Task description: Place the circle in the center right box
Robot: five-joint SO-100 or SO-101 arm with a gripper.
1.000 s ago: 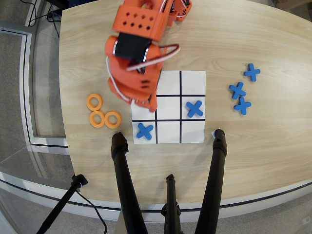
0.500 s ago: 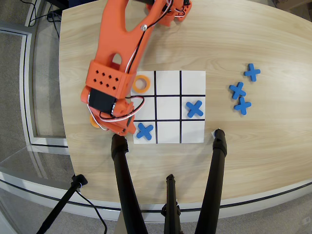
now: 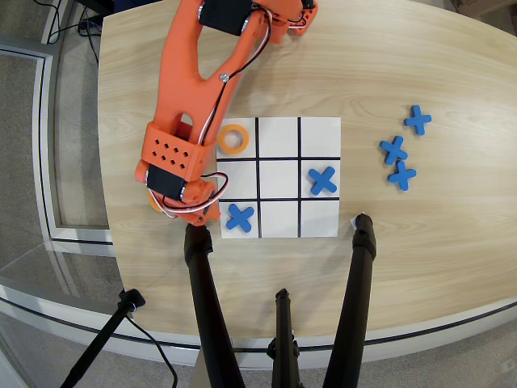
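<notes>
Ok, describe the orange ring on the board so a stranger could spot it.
Find the white nine-cell board mid-table in the overhead view. The ring lies in its top-left cell, beside the orange arm. It is the board's only orange piece; the rest are blue crosses.

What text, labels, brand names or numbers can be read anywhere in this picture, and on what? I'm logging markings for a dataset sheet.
None: no readable word, number or brand shows in the overhead view.
The white board carries only black grid lines.
The blue crosses and the orange ring are plain shapes, unprinted.
The orange arm shows holes and wires, no legible label.
</notes>
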